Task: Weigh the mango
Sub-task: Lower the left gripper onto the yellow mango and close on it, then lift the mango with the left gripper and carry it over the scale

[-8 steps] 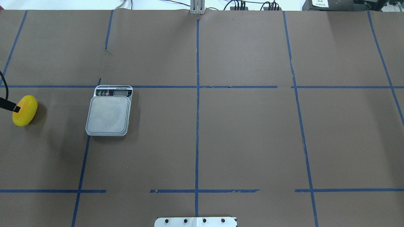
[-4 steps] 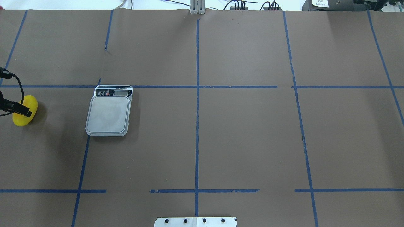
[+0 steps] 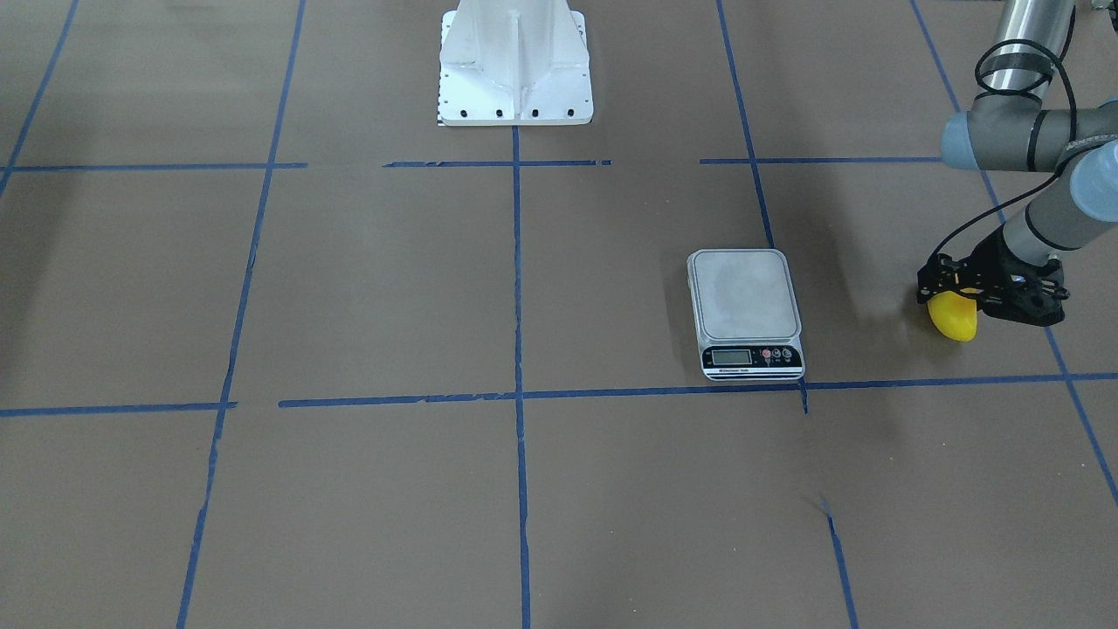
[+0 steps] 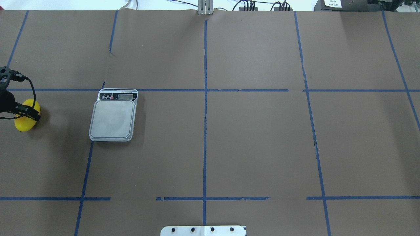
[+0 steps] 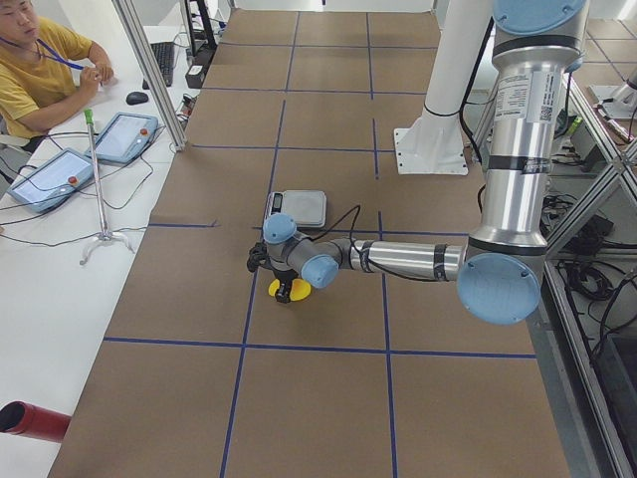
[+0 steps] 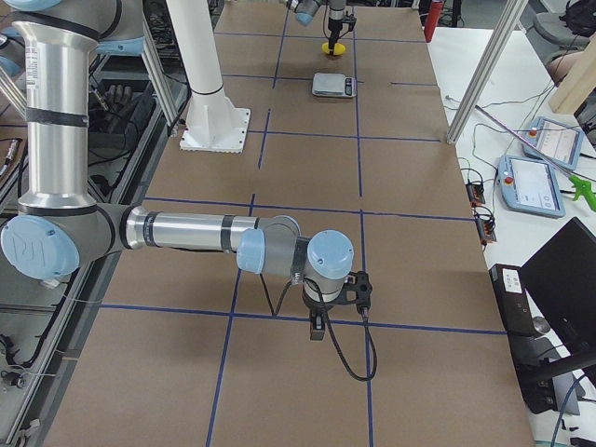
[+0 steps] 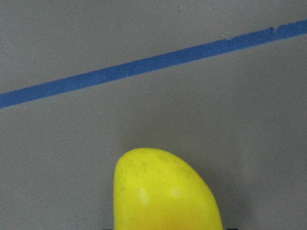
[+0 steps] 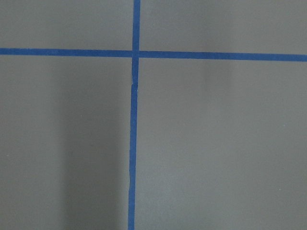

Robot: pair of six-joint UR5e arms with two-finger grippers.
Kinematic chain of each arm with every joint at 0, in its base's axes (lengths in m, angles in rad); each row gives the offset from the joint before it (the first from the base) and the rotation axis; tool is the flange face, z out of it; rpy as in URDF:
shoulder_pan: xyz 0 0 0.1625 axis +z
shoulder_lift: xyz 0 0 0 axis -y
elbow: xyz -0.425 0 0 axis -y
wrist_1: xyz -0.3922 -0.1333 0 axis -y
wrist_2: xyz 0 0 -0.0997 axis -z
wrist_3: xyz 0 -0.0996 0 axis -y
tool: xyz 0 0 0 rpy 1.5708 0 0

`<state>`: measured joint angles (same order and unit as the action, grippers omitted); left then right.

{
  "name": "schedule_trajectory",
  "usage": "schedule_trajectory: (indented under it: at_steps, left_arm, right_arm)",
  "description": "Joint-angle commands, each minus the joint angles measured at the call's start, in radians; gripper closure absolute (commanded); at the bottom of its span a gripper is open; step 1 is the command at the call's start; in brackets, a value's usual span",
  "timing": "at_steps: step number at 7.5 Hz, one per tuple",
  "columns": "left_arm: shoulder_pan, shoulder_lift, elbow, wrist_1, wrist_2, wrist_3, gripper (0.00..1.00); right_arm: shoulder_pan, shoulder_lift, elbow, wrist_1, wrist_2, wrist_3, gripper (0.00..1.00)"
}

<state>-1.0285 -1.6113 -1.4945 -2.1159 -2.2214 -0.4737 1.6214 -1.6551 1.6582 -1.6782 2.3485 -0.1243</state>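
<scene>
The mango is bright yellow and lies on the brown table at the far left, left of the scale. My left gripper is down over it, its black fingers straddling the fruit, and the jaws look open. In the front-facing view the gripper covers the mango's upper part. The left wrist view shows the mango's tip close up between the fingers. The scale's platform is bare. My right gripper shows only in the exterior right view, near the table; I cannot tell if it is open.
Blue tape lines grid the brown table cover. The robot's white base stands at the table's edge. An operator sits at a side desk with tablets and a stand.
My left gripper has come in from the left edge and moved farther over the mango. The mango has shifted very slightly to the right. The scale has not moved.
</scene>
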Motion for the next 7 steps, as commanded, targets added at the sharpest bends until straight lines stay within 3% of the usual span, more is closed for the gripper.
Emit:
schedule_trajectory:
  at_steps: [1, 2, 4, 5, 6, 7]
  left_arm:
    - [-0.025, 0.046, -0.249, 0.11, -0.004, -0.029, 1.0]
    - [-0.022, 0.009, -0.333, 0.27, 0.002, -0.136, 1.0]
    - [0.057, -0.15, -0.329, 0.304, 0.012, -0.501, 1.0]
    - [0.22, -0.215, -0.319, 0.335, 0.152, -0.681, 1.0]
    - [0.29, -0.275, -0.291, 0.384, 0.217, -0.718, 1.0]
    - [0.291, -0.277, -0.283, 0.386, 0.217, -0.721, 1.0]
  right_arm:
    - [0.0, 0.0, 0.0, 0.0, 0.0, 0.0, 0.0]
    - [0.0, 0.0, 0.0, 0.0, 0.0, 0.0, 0.0]
    - [0.0, 0.0, 0.0, 0.0, 0.0, 0.0, 0.0]
    - [0.0, 0.0, 0.0, 0.0, 0.0, 0.0, 0.0]
    - [0.0, 0.0, 0.0, 0.0, 0.0, 0.0, 0.0]
    - [0.0, 0.0, 0.0, 0.0, 0.002, 0.0, 0.0]
